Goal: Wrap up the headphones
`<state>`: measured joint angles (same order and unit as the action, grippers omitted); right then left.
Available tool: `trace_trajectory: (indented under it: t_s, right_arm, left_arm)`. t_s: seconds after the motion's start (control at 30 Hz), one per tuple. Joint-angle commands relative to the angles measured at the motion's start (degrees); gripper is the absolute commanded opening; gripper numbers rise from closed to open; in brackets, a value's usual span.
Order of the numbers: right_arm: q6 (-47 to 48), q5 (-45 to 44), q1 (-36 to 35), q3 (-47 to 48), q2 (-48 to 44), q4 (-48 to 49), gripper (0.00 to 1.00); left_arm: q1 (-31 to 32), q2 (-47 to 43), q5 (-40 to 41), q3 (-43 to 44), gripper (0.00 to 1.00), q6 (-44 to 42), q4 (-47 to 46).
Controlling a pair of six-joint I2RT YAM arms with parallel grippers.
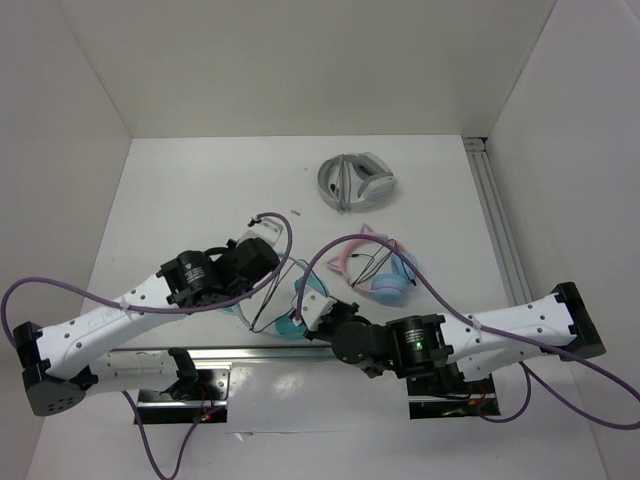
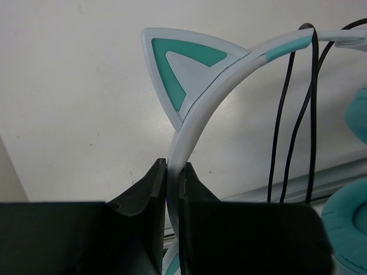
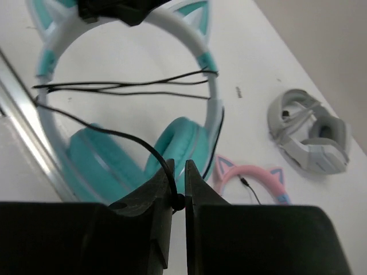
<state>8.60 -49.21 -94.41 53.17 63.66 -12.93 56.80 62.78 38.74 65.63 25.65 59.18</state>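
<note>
Where the two arms meet near the middle of the near edge of the table (image 1: 200, 180), the headphones (image 3: 178, 140) stand raised, their teal earcups low beside the metal rail (image 1: 250, 352) along that edge. The left gripper (image 2: 173, 169) has its fingers closed tight on the pale headband (image 2: 195, 126), just below one pointed cat ear (image 2: 178, 63), and holds the band up. The right gripper (image 3: 178, 172), just right of the earcups, has its fingers pinched on the thin black cable (image 3: 114, 86). From that pinch the cable curves up to the band, and several strands cross the arch from side to side.

Farther in, right of centre and close behind the right gripper, lies the pink-banded cat-ear pair (image 1: 385, 275) with blue earcups, its own thin lead loose on the surface. Beyond it, toward the far edge, the folded grey-white pair (image 1: 357, 182) lies well apart from both arms.
</note>
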Motion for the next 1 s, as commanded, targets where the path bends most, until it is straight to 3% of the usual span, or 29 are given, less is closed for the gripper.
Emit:
trace_trajectory:
  t_s: [0.0,0.23,0.37,0.6,0.73,0.97]
  right_arm:
    - [3.7,-12.8,-0.8,-0.4,-2.2,6.6,0.00]
    - [9.1,-17.8,0.2,-0.4,0.5,13.0,0.04]
    - [7.1,-12.5,8.6,-3.6,-0.3,13.0,0.06]
    - [4.4,-8.7,17.4,-4.7,3.8,13.7,0.08]
    - [3.7,-7.0,19.1,-3.9,7.2,12.6,0.08]
    - [1.3,-4.2,21.9,-3.9,7.7,10.6,0.21]
  left_arm:
    - [-0.1,-0.2,-11.0,-1.0,0.00,-6.0,-7.1]
    - [2.8,1.1,-12.5,-1.6,0.00,-6.0,-7.1]
    - [2.8,-0.1,-12.5,-0.3,0.00,-6.0,-5.7]
    - [4.5,2.4,-15.0,-0.3,0.00,-6.7,-4.5]
    - [5.8,3.7,-14.3,-0.3,0.00,-6.7,-4.0]
    - [5.8,1.3,-8.3,1.3,0.00,-3.4,-2.0]
